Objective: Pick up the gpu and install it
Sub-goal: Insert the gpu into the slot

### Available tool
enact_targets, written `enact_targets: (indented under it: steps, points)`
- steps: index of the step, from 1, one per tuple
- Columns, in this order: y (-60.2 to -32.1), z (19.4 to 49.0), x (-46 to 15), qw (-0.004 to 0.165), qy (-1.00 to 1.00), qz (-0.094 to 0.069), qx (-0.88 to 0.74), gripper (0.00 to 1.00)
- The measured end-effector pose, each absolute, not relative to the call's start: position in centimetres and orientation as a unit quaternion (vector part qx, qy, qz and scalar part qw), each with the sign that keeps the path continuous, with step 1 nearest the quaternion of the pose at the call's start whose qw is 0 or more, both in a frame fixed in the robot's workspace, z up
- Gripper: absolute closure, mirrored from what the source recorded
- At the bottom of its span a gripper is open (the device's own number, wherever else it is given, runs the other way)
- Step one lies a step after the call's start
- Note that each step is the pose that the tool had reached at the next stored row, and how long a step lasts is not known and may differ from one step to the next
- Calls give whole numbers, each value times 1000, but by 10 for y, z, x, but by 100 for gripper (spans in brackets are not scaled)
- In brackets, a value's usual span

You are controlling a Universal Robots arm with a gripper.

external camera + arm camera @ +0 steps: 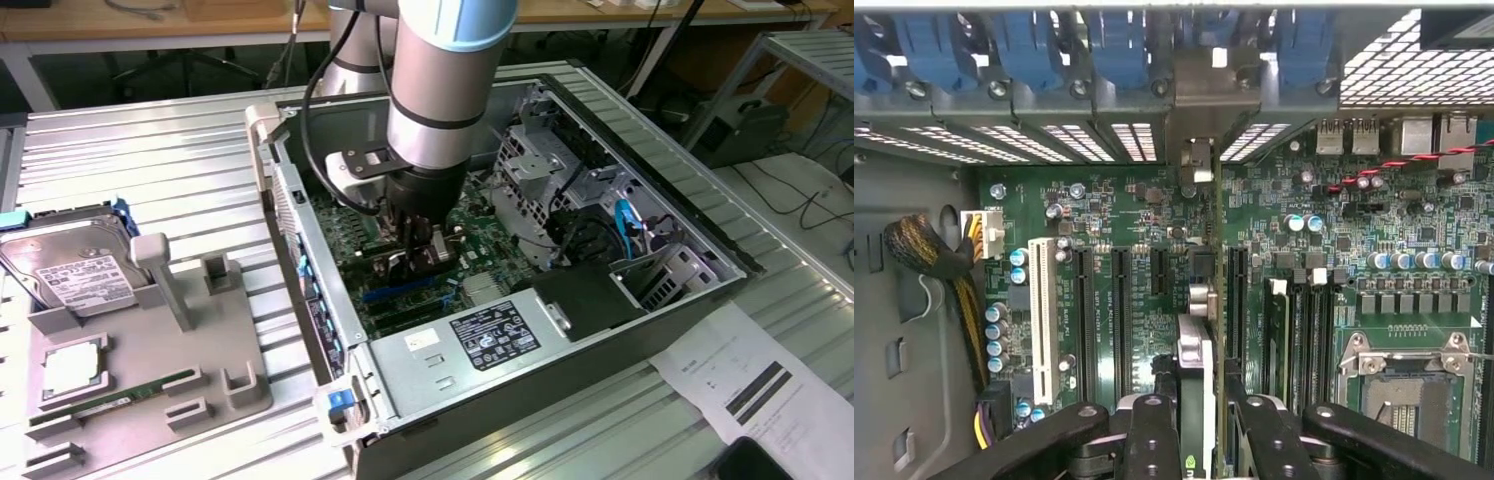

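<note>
- Now your claw point(1202, 445) is down inside the open computer case point(287, 210), with its 2 fingers point(1154, 440) clamped on the gpu point(1197, 350).
- The gpu stands on its thin edge between the fingers and runs straight ahead of the claw to the back wall of the case.
- Under the claw is the green board point(1144, 230), with long black slots point(1119, 320) on both sides of the gpu.
- You cannot tell if the gpu sits all the way down in a slot.
- A white slot point(1040, 315) lies off to one side of the claw, the square chip socket point(1399, 395) to the other.
- Far from the claw, outside the case, a silver hard drive point(67, 265) rests on a grey tray point(200, 390).
</note>
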State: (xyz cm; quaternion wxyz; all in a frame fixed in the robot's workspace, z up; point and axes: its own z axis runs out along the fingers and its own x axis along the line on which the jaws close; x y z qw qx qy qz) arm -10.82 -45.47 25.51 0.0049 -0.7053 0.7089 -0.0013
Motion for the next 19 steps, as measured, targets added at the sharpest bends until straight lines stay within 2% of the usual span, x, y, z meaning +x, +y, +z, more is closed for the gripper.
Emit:
enact_targets:
  steps: [19]
  points:
    - [-455, 254, -108, 3, 709, 1, -705, 73]
